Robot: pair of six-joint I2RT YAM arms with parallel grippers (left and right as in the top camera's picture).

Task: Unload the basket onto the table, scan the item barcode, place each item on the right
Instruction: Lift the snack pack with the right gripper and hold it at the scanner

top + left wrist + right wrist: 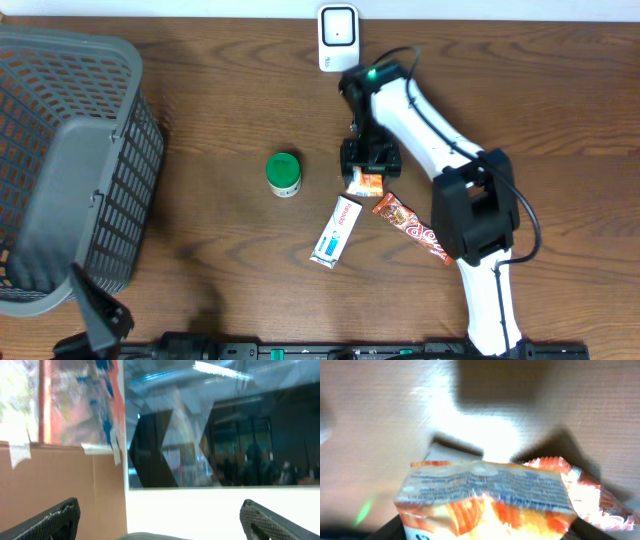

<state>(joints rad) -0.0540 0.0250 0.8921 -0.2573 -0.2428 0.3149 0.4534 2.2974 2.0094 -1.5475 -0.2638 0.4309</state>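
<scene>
An orange and white snack packet (367, 184) is held in my right gripper above the wooden table. In the right wrist view the packet (485, 495) fills the space between the two dark fingers and looks crumpled; my right gripper (485, 532) is shut on it. The white barcode scanner (338, 35) stands at the table's far edge, a short way beyond the right arm. My left gripper (160, 517) is open with nothing between its fingers (60, 517), and it faces a wall and a window, away from the table.
A grey mesh basket (70, 160) takes up the left side. A green-lidded jar (284, 174), a white and blue packet (336, 232) and a red-brown candy bar (412, 228) lie close round the orange packet. The left arm's base (224, 353) is at the front left.
</scene>
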